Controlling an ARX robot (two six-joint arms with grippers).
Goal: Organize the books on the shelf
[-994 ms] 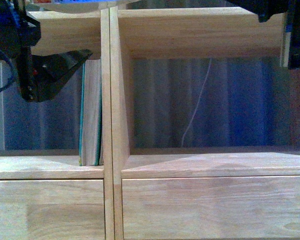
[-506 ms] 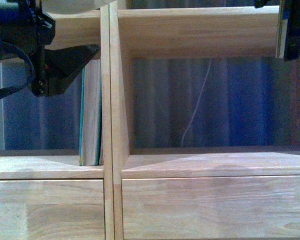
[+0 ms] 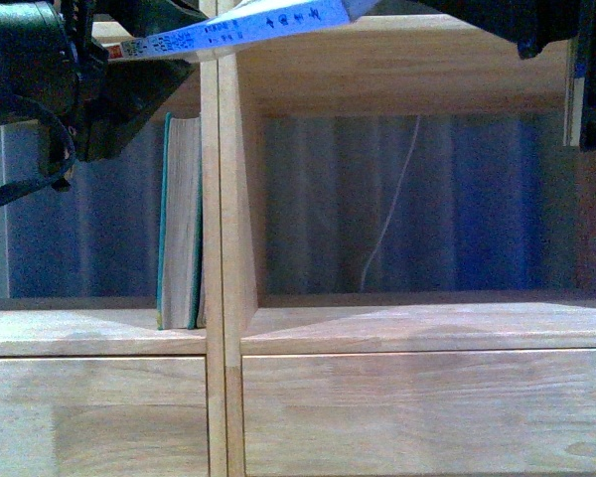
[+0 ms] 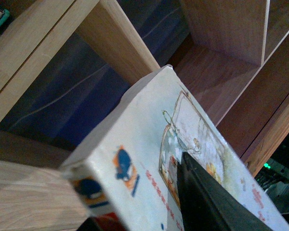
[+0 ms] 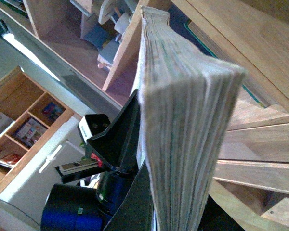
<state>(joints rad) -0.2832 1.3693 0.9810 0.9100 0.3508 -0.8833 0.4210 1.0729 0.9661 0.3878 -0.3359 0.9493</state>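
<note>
My left gripper (image 3: 139,55), at the top left of the front view, is shut on the white-and-pale-blue paperback (image 3: 243,28). The paperback lies nearly level with its spine facing me, in front of the upper shelf board. In the left wrist view a black finger (image 4: 207,197) presses on its illustrated cover (image 4: 144,139). The teal book (image 3: 179,224) stands upright in the left compartment against the divider (image 3: 223,199). My right gripper (image 3: 588,79), at the top right, is shut on a book (image 3: 572,99). That book's page edges (image 5: 183,120) fill the right wrist view.
The light wood shelf (image 3: 377,328) has plain drawer fronts (image 3: 427,407) below its open compartments. A white cable (image 3: 392,209) hangs behind the right compartment, against a blue backdrop. Another wooden cabinet holding books (image 5: 24,125) shows in the right wrist view.
My left gripper has moved up, and the paperback has come into view across the top, nearly level. The right gripper has shifted only slightly. The teal book has not moved.
</note>
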